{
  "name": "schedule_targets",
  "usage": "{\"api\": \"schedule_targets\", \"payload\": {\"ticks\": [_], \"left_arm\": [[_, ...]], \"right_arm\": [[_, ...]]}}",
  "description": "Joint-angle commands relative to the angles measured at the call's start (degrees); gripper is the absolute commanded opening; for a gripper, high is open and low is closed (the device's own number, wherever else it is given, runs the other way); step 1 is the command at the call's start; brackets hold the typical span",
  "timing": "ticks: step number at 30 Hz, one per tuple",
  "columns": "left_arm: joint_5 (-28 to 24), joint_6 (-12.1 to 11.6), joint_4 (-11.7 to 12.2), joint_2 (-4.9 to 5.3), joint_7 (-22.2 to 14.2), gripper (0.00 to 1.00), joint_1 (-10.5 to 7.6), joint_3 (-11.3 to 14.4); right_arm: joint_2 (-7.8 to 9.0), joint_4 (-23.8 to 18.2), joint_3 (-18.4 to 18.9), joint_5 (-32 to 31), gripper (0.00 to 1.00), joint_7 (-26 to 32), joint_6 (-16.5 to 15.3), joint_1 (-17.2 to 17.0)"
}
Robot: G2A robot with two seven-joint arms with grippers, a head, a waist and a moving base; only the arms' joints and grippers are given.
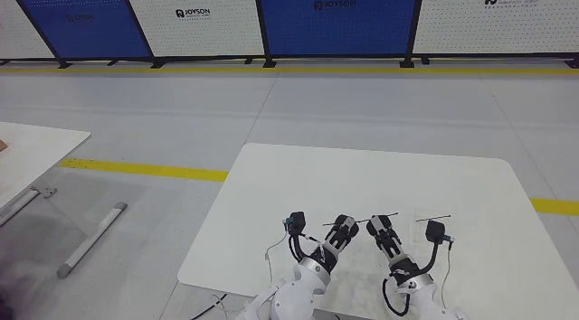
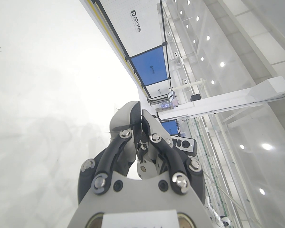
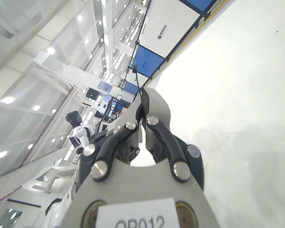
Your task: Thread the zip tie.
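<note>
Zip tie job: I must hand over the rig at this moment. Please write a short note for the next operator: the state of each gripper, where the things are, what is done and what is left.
Left gripper: shut on the zip tie, whose thin strap crosses between its fingers.
Right gripper: shut on the same tie, it seems; the head end sticks out past its fingertips.
Place: both grippers are close together, side by side, above the near part of the white table.
Done: the tie is off the table and held by both arms.
Left: no closed loop shows, so the tail probably has yet to go through the head.
</note>
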Motion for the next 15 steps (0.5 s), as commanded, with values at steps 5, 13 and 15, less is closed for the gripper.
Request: {"api": "schedule_targets", "payload": {"ticks": [5, 13, 15], "left_arm": [[0.24, -0.21, -0.15, 0.02, 0.00, 0.00, 0.15, -0.10], [1.31, -0.49, -0.51, 0.18, -0.75, 0.00, 0.53, -0.23], [1.57, -0.49, -0.56, 0.21, -1.00, 0.00, 0.58, -0.19]], "right_arm": [[-0.02, -0.03, -0.05, -0.28, 0.00, 0.39, 0.33, 0.12], [0.08, -0.30, 0.13, 0.52, 0.00, 2.85, 0.90, 0.17], [0.09, -0.17, 0.20, 0.81, 0.00, 3.18, 0.92, 0.16]]}}
